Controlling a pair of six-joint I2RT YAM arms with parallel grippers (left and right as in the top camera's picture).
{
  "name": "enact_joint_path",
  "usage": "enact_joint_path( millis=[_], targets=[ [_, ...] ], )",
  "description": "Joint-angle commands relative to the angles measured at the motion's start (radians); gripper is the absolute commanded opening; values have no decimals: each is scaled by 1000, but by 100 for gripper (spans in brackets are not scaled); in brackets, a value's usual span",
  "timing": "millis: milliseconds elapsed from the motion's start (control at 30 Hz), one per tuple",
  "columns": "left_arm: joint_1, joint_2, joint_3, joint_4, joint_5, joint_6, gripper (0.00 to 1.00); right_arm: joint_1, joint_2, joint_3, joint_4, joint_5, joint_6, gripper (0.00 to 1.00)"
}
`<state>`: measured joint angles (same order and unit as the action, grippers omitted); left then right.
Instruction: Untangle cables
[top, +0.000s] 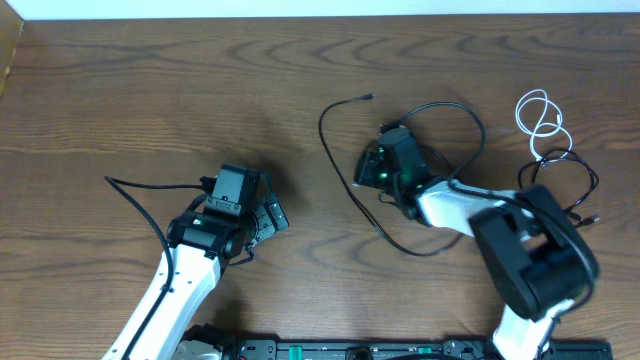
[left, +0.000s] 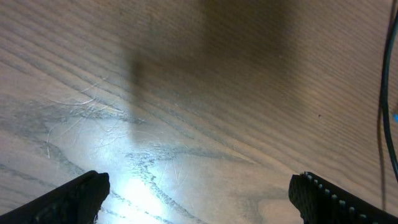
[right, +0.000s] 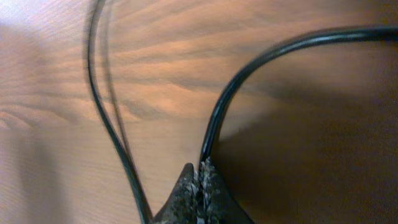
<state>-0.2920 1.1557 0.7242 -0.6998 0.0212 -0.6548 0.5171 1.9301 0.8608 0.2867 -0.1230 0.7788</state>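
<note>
Right gripper (right: 199, 180): jaws closed tight on a black cable (right: 245, 81), pinched right at the tips; from the pinch the cord rises and bends off to the right. A second black cable (right: 102, 106) passes just beside the right gripper on its left, blurred and not held. In the overhead view the right gripper (top: 385, 165) sits among black loops. A long black strand (top: 323, 135) arcs round its left side and up to a free plug end, and a black loop (top: 470, 115) curls just to its right. The white cable (top: 540, 118) lies coiled well to the right of the right gripper, its lower end close to a black tangle (top: 578, 185); touching or not, cannot tell. Left gripper (left: 202, 199): jaws wide open, nothing between them, bare table (left: 186, 93) beneath, well to the left of the right gripper. Judgement: early to middle. The white cord looks mostly apart; the black cords overlap around the right gripper and are not yet separated.
</note>
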Motion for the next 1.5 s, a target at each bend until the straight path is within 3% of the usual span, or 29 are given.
enact_joint_path(
  millis=[0, 333, 467, 600, 800, 833, 933, 1000, 1033, 1267, 1467],
  targets=[
    [-1, -5, 9, -3, -3, -5, 98, 40, 124, -18, 89, 27, 21, 1],
    [-1, -5, 9, -3, -3, -5, 98, 59, 292, -16, 420, 27, 21, 1],
    [-1, -5, 9, -3, -3, -5, 98, 58, 298, -2, 463, 30, 8, 1],
    [-1, -5, 9, -3, -3, -5, 98, 59, 298, 61, 435, -99, -108, 1],
    [-1, -5, 9, -3, -3, -5, 98, 30, 297, 255, 179, -350, -174, 19],
    [-1, -5, 9, -3, -3, -5, 98, 23, 297, 289, 130, -401, -195, 27],
    [-1, -5, 9, -3, -3, -5, 98, 1, 294, 377, -8, -534, -247, 76],
    [-1, -5, 9, -3, -3, -5, 98, -13, 285, 418, -91, -603, -268, 95],
    [-1, -5, 9, -3, -4, -5, 98, -21, 274, 435, -131, -635, -272, 99],
    [-1, -5, 9, -3, -4, -5, 98, -82, 92, 446, -435, -712, -396, 99],
    [-1, -5, 9, -3, -3, -5, 98, -124, -103, 446, -822, -425, -489, 99]
  ],
)
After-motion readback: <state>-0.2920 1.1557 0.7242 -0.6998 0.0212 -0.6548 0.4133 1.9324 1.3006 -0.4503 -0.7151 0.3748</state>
